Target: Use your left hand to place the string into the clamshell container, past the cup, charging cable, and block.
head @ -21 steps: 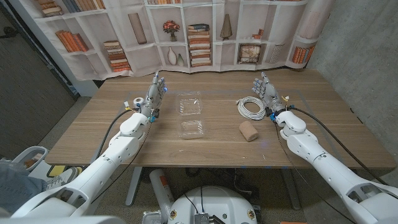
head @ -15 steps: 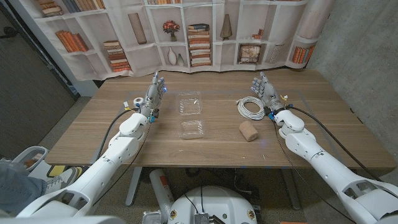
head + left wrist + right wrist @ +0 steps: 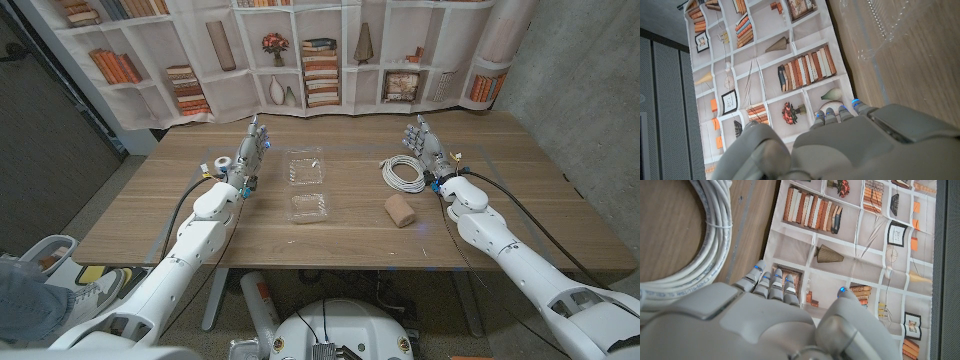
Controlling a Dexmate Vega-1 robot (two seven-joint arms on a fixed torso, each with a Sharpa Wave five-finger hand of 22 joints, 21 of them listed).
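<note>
Head view: the clamshell container [image 3: 307, 187] is lying open near the middle of the wooden table [image 3: 340, 240], its two clear halves one behind the other. It serves as the reference point here.

The left hand [image 3: 249, 152] is standing to the left of the clamshell container, just beside its far half, with fingers extended upward and slightly apart. It is holding nothing. A small white and blue item [image 3: 221, 163] is sitting farther left of the container, beyond that hand; whether this is the string or the cup cannot be told at this size.

The charging cable [image 3: 403, 173], a white coil, is lying to the right of the clamshell container, well apart from it. The block [image 3: 400, 210], tan and rounded, is resting on the table to the right of the container's near half, nearer the table's front edge than the coil.

The right hand [image 3: 427, 145] is standing beyond the coil from the container, fingers raised and spread, gripping nothing.

In the left wrist view, the left hand [image 3: 860, 145] is showing its palm, with a clear edge of the clamshell container [image 3: 880, 25] visible on the wood. In the right wrist view, the right hand [image 3: 760, 315] is sitting just beside the charging cable [image 3: 695, 255].
</note>
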